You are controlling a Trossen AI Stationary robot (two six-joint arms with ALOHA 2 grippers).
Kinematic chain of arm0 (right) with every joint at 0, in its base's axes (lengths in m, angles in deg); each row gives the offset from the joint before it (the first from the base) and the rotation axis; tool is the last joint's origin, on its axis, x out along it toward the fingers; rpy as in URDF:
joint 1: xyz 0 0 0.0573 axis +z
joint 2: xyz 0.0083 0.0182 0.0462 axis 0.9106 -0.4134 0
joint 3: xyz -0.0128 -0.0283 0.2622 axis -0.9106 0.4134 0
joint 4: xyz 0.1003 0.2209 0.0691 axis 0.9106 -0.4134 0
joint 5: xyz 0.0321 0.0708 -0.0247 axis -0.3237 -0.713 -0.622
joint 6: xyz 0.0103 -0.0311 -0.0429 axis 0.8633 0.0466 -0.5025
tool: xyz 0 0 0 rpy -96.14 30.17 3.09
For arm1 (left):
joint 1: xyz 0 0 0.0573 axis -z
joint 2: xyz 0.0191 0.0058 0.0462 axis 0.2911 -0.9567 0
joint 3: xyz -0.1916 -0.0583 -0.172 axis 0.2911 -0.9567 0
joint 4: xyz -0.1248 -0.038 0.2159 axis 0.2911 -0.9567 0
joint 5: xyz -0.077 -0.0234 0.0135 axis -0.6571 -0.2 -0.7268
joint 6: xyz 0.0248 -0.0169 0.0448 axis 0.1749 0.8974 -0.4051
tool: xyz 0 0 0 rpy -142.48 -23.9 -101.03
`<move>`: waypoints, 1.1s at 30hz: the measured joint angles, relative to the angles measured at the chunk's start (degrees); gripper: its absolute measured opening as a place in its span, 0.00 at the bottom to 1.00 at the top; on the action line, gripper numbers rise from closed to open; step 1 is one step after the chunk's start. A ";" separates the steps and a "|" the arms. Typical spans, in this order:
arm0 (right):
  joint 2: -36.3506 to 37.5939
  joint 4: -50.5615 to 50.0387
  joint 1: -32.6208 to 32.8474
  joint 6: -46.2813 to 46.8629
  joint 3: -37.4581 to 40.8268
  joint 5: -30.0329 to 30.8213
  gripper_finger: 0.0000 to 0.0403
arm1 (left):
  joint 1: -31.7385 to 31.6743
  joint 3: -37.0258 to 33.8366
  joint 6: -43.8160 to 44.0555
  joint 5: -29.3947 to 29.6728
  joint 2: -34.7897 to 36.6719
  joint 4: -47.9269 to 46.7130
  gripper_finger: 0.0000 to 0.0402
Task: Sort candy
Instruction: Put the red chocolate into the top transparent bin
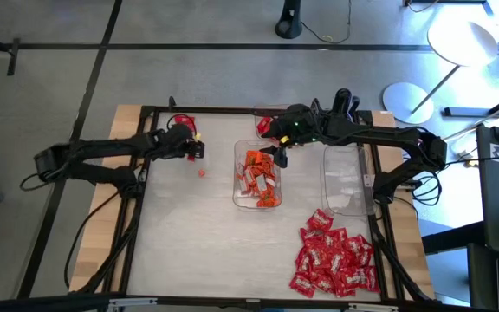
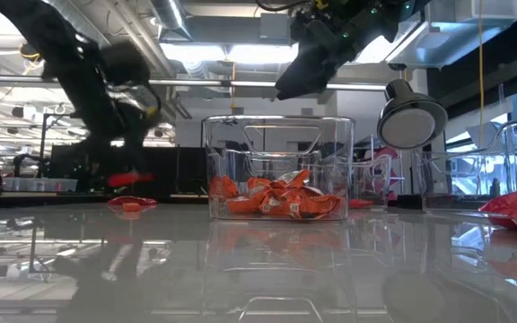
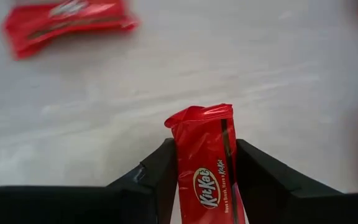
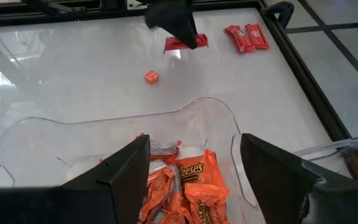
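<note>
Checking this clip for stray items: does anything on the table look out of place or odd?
One small orange candy lies alone on the bare table, left of the tray of orange candy and apart from every pile. Otherwise nothing stands out: the left gripper holds a red KitKat, and the right gripper hangs open over the tray.

glossy candy (image 3: 205, 168) wrappers (foil-like), clear plastic tray (image 1: 257, 176)
</note>
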 joint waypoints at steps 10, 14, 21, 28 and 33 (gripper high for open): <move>-2.13 7.63 1.01 5.38 0.04 -3.02 0.62 | 13.33 0.13 -6.74 1.05 9.88 23.34 0.34; -5.19 16.73 2.68 7.89 0.04 -4.61 0.62 | 17.70 0.20 -13.26 1.24 9.96 33.53 0.34; -9.76 28.90 6.21 12.81 0.02 -3.62 0.62 | 23.24 0.22 -18.05 10.89 9.96 36.93 0.34; -13.68 34.69 9.43 16.71 0.04 6.39 0.62 | 27.07 0.24 -19.47 22.19 9.59 41.27 0.34; -16.33 38.80 9.62 20.71 0.04 7.65 0.62 | 28.20 0.24 -21.04 23.29 9.56 41.79 0.34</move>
